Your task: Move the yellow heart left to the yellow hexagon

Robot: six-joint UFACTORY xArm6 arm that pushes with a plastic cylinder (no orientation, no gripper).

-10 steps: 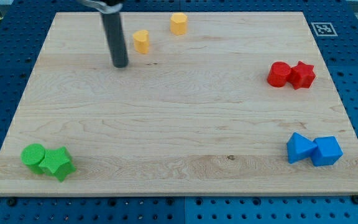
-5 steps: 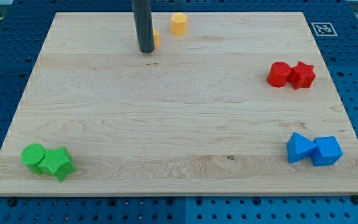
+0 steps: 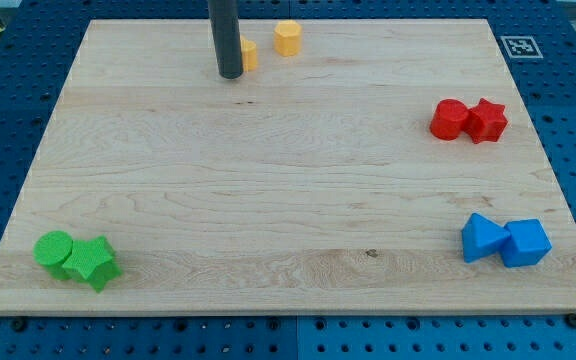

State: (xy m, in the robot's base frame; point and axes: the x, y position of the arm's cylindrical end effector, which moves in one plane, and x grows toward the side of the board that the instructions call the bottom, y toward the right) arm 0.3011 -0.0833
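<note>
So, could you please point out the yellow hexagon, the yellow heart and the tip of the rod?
yellow hexagon [image 3: 287,38]: camera view, middle of the block.
yellow heart [image 3: 249,55]: camera view, the part that shows to the right of the rod.
my tip [image 3: 230,74]: camera view, the rod's very end, at the heart's left.

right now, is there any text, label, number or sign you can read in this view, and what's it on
No readable words, brands or numbers anywhere.
One sign only: a small black-and-white square marker, a fiducial pattern and not text, on the blue surface just outside the wooden board's corner toward the view's top right.
The coloured blocks and my tip carry no markings.
</note>
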